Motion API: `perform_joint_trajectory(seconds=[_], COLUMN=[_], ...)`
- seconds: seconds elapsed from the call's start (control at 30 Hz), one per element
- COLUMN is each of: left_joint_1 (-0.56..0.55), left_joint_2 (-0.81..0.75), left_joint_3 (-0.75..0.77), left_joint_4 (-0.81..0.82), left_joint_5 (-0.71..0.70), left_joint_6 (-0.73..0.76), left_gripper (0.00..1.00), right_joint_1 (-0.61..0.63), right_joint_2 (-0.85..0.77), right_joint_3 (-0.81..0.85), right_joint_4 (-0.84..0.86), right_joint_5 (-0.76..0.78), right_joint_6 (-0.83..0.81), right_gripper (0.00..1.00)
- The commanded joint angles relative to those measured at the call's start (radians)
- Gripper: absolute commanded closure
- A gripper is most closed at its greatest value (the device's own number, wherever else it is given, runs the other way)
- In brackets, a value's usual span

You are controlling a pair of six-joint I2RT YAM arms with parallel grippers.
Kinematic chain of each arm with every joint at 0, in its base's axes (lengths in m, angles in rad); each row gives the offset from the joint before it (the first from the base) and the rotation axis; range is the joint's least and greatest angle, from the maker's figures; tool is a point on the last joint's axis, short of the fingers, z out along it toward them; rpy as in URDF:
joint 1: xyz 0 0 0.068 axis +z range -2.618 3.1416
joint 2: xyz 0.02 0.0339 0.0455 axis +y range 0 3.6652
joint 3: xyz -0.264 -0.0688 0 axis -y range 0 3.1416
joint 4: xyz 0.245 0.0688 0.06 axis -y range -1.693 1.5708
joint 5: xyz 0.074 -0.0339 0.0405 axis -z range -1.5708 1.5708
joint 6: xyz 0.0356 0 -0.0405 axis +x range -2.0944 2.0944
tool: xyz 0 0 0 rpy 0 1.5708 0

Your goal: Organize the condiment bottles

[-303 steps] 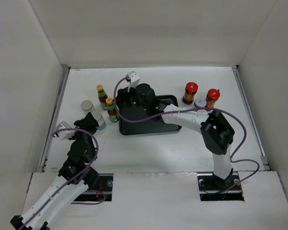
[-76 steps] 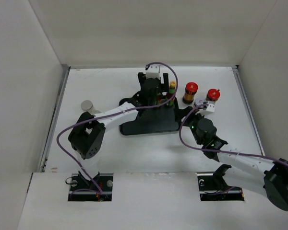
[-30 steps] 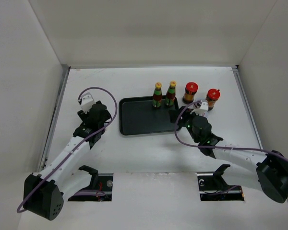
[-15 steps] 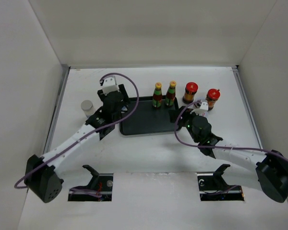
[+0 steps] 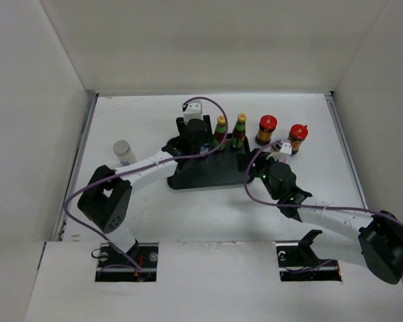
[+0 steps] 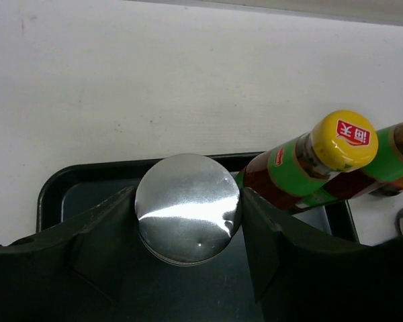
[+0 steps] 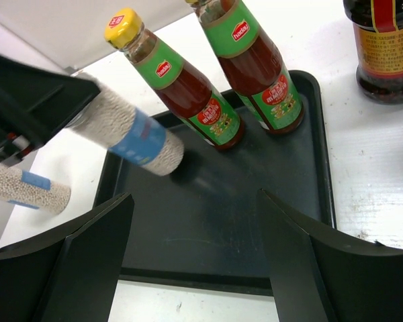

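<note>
My left gripper (image 5: 199,141) is shut on a silver-topped, blue-banded cylinder (image 6: 187,204) and holds it over the back left of the black tray (image 5: 208,176). In the right wrist view the cylinder (image 7: 131,134) has its base close to the tray floor; I cannot tell if it touches. Two slim yellow-capped, green-labelled bottles (image 5: 220,129) (image 5: 240,127) stand at the tray's back edge, just right of it. A second cylinder (image 5: 123,152) stands on the table at the left. Two red-capped brown bottles (image 5: 266,129) (image 5: 297,136) stand right of the tray. My right gripper (image 7: 195,221) is open and empty over the tray's near right part. A white-lidded jar shows partly behind my right wrist.
The white table (image 5: 188,208) is walled on three sides. The right wrist and its purple cable (image 5: 280,149) sit between the tray's right edge and the red-capped bottles. The left arm reaches across the tray's left side.
My left arm has swung right from the table's left side to over the tray, carrying one cylinder; the other cylinder stays on the table. The right arm has moved right, to over the tray's right part.
</note>
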Motion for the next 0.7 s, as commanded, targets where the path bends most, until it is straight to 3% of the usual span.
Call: perform_joint_trajectory(seconds=[0.0,0.43,0.5,0.67], left_joint_1=[0.005,0.008,0.003,-0.002], left_joint_2=[0.011,0.089,0.086,0.061], left_joint_3=[0.078,0.074,0.068,0.046], left_joint_4=[0.159,0.23,0.233,0.236], left_joint_5=[0.0,-0.028,-0.043,-0.085], left_joint_6=[0.006,0.016,0.024,0.062], left_gripper=[0.62,0.59,0.52,0.2], right_joint_1=[0.006,0.006,0.006,0.006], right_joint_2=[-0.03,-0.027,-0.02,-0.015], right_joint_3=[0.018,0.018,0.025,0.025], right_joint_4=[0.053,0.06,0.053,0.055], right_joint_5=[-0.002,0.008,0.005,-0.001], right_joint_6=[-0.008,-0.014,-0.014,-0.007], right_gripper=[0.2,0.2,0.2,0.2])
